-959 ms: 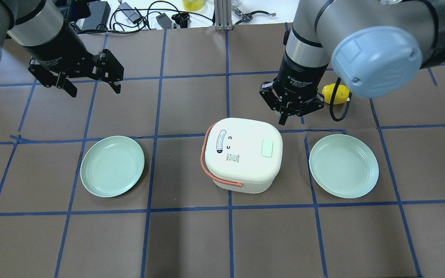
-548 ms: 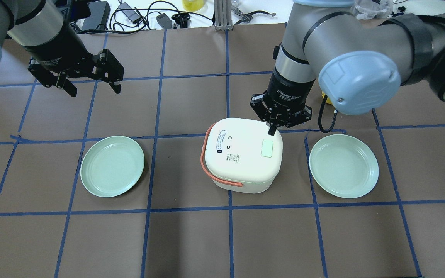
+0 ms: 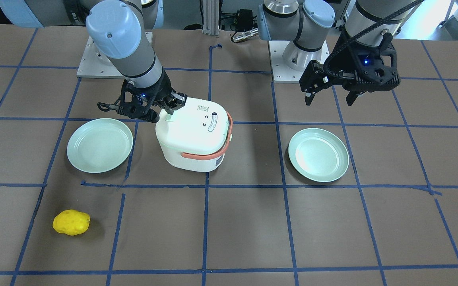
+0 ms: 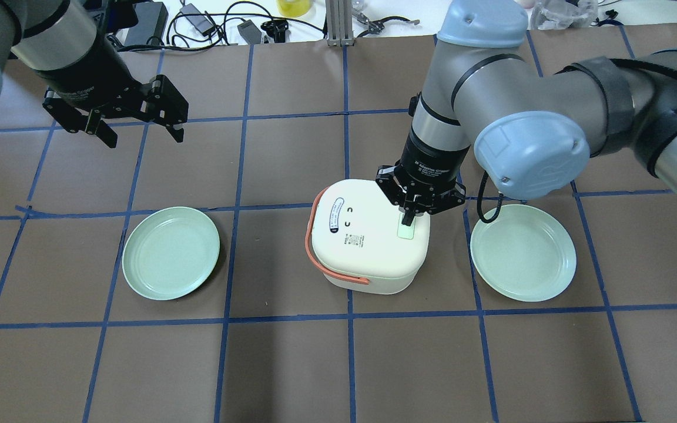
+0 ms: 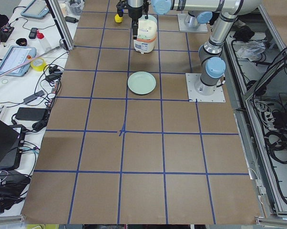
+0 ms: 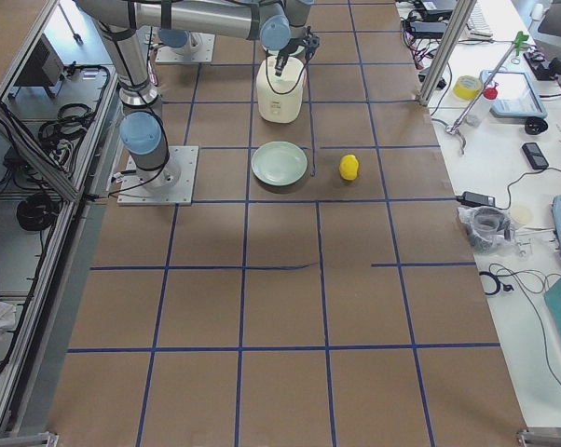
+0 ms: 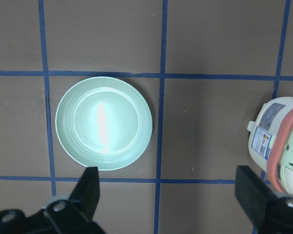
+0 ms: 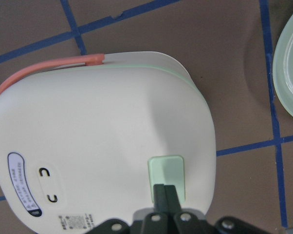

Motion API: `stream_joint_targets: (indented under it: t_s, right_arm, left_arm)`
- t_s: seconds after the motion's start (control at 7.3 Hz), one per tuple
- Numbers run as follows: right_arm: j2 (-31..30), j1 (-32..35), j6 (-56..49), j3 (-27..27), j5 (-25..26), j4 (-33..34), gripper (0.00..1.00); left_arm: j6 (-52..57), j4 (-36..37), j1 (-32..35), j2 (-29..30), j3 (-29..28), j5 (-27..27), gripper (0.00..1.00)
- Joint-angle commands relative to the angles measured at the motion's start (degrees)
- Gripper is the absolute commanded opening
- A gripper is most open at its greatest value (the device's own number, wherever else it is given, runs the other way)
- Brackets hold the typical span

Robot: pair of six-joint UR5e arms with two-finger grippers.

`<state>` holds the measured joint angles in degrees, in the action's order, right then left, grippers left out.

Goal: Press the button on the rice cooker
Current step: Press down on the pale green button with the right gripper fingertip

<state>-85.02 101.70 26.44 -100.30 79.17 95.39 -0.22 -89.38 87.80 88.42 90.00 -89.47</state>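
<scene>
The white rice cooker [image 4: 362,247] with a salmon handle stands mid-table. Its pale mint-green button [image 4: 406,232] is at the lid's right edge. It also shows in the right wrist view [image 8: 167,168] and in the front view [image 3: 169,118]. My right gripper [image 4: 408,221] is shut and points down. Its closed fingertips [image 8: 166,192] are over the far part of the button, at or just above its surface. My left gripper [image 4: 143,136] is open and empty, hovering far to the left above a plate [image 7: 103,122].
Two mint-green plates lie on either side of the cooker, one on the left [image 4: 171,252] and one on the right [image 4: 523,252]. A yellow lemon-like object [image 3: 71,222] lies beyond the right plate. Cables and tools lie along the table's far edge [image 4: 209,23].
My right gripper, shut throughout, has moved from behind the cooker forward over the lid onto the button. The left arm has not moved.
</scene>
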Motion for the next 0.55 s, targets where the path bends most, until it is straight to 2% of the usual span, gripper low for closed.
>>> stream_joint_targets:
  t_s: [0.0, 0.41]
  right_arm:
    - [0.2, 0.2, -0.1, -0.8, 0.0, 0.1, 0.00]
    - [0.2, 0.2, -0.2, -1.0, 0.0, 0.0, 0.00]
  left_arm:
    - [0.0, 0.0, 0.0, 0.0, 0.0, 0.0, 1.00]
    - [0.0, 0.0, 0.0, 0.0, 0.0, 0.0, 1.00]
